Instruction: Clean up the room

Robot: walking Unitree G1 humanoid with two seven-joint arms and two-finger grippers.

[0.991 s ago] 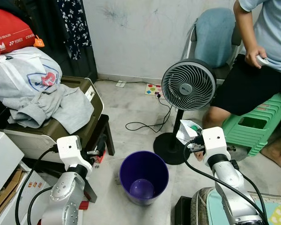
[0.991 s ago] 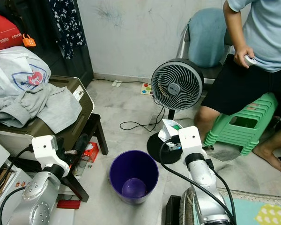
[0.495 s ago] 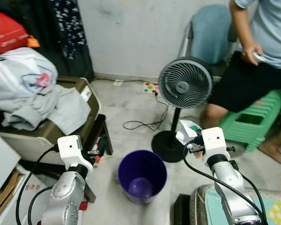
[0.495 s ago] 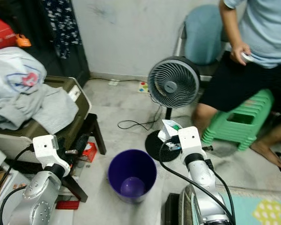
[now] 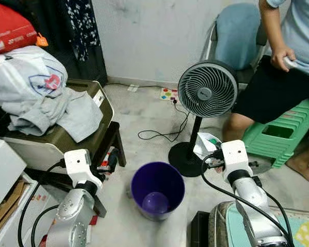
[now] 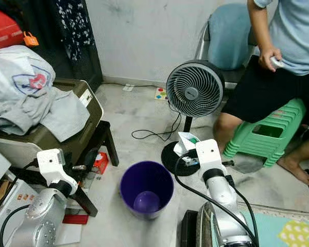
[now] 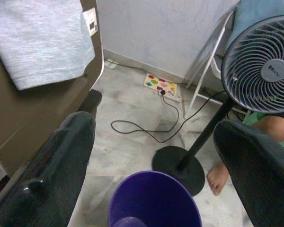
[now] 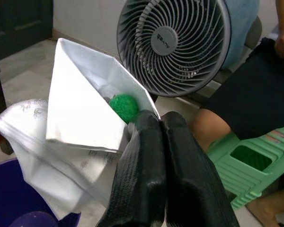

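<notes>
A person [image 5: 293, 56] in a pale blue shirt and black shorts sits on a green plastic stool [image 5: 280, 135] at the right, holding a small white object in one hand, with a blue-backed chair [image 5: 236, 37] behind. At the left an olive-brown case [image 5: 67, 136] rests on a dark stand and carries a heap of clothes [image 5: 38, 95]: a white garment with a red and blue crest and a grey top draped over the case's edge; above them a red bag [image 5: 13, 33] bears white lettering too small to read for certain. A grey pedestal fan [image 5: 207, 92] stands on the marble floor [image 5: 139, 113], a small logo on its hub that cannot be read, its black cord [image 5: 162, 135] trailing across the floor toward a colourful power strip [image 5: 168, 95] by the wall. In front of the robot stands a purple waste bin [image 5: 157, 189], open at the top, with a paler purple round shape at its bottom. The right pincer [image 8: 162, 125], fingers pressed together, grips a crumpled white plastic packet with a folded white paper [image 8: 85, 118] and a green fuzzy ball [image 8: 123, 106] tucked inside; faint print on the plastic is illegible. The packet hangs just to the right of the bin's rim, in front of the fan's base. The left pincer [image 7: 156, 161] is spread wide and holds nothing, poised to the left of the bin.
</notes>
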